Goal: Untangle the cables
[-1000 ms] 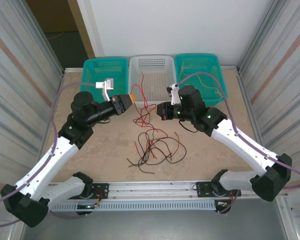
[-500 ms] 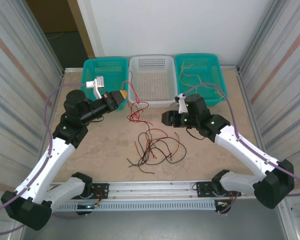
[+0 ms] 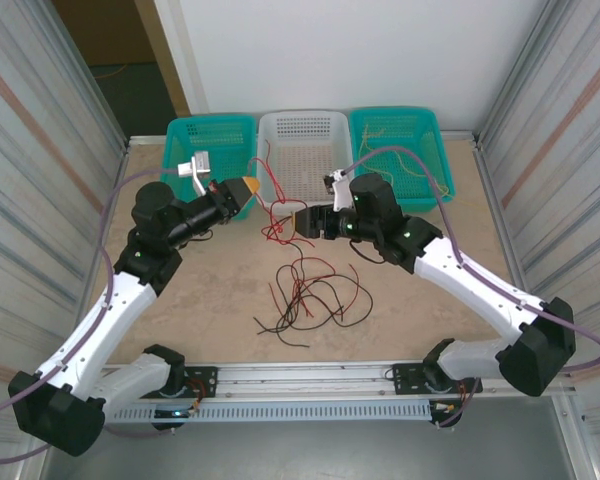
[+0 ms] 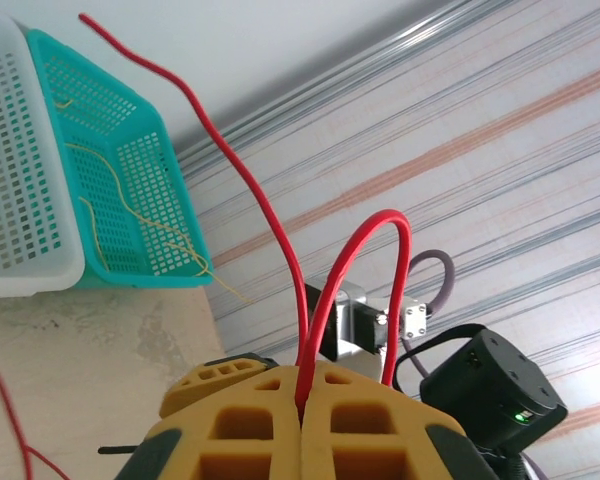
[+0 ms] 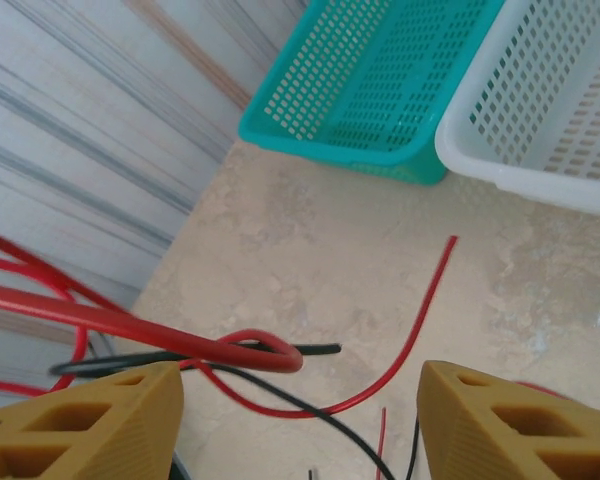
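A tangle of thin red and black cables [image 3: 310, 295] lies on the table in front of the baskets. One red cable [image 3: 273, 212] rises from it to my left gripper [image 3: 248, 188], which is shut on it. In the left wrist view the red cable [image 4: 365, 250] loops up out of the closed yellow jaws of the left gripper [image 4: 302, 400]. My right gripper [image 3: 302, 220] is open just right of that hanging strand. Between the fingers of the right gripper [image 5: 300, 420] pass a red loop [image 5: 250, 350] and a black cable end [image 5: 315, 350], with neither finger touching them.
Three baskets stand at the back: teal [image 3: 212, 140], white [image 3: 305, 150] and teal [image 3: 398, 135], the last holding pale yellow wires [image 3: 405, 165]. Corrugated walls flank both sides. The arms' thick lilac-grey cables [image 3: 420, 155] arch over the table.
My right gripper has opened and moved left toward the hanging red strand. The left gripper pulled the red cable a little left and back, then held still.
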Tool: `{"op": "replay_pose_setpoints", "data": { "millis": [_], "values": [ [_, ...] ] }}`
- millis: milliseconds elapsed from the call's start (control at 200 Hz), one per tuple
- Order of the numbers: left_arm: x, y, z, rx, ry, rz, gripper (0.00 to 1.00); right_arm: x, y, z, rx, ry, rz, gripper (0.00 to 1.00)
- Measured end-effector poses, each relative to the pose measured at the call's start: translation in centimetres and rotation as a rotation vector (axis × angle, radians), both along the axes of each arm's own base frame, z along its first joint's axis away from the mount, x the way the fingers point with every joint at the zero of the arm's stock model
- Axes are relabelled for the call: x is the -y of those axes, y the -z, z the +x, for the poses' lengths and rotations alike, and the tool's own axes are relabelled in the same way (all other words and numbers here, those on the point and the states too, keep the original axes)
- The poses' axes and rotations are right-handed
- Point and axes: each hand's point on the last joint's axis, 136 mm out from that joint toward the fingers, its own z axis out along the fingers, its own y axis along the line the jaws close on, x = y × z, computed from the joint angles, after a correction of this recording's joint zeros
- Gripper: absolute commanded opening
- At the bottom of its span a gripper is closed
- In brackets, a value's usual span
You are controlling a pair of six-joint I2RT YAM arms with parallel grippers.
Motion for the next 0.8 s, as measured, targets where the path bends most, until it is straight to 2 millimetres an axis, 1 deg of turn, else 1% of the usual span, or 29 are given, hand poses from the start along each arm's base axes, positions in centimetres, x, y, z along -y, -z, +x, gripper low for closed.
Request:
{"op": "replay_pose_setpoints", "data": {
  "millis": [70,235,431,476,556,586,676,802],
  "values": [
    [0.1,-0.1,-0.1,-0.001,0.006,-0.009,0.0,-0.1,-0.1,0.4,0.009,0.013,0.006,0.57],
    [0.1,-0.2,-0.1,-0.007,0.012,-0.027,0.0,-0.4,-0.5,1.3,0.03,0.034,0.028,0.47],
    [0.2,-0.1,0.0,-0.019,0.014,-0.047,0.0,0.1,-1.6,2.5,0.043,0.077,0.074,0.47],
    [0.2,-0.1,0.0,-0.026,0.015,-0.054,0.0,0.2,-2.0,2.8,0.046,0.087,0.09,0.41],
    [0.2,0.0,0.1,-0.033,0.015,-0.067,0.0,0.3,-2.3,3.0,0.046,0.097,0.11,0.25],
    [0.2,0.1,0.1,-0.037,0.016,-0.07,0.0,0.2,-2.4,3.1,0.045,0.1,0.117,0.17],
    [0.2,0.0,0.1,-0.04,0.016,-0.078,0.0,0.1,-2.3,3.4,0.035,0.107,0.116,0.0],
    [0.2,0.0,0.1,-0.039,0.016,-0.081,0.0,0.7,-1.6,4.2,0.007,0.142,0.108,0.0]
  ]
}}
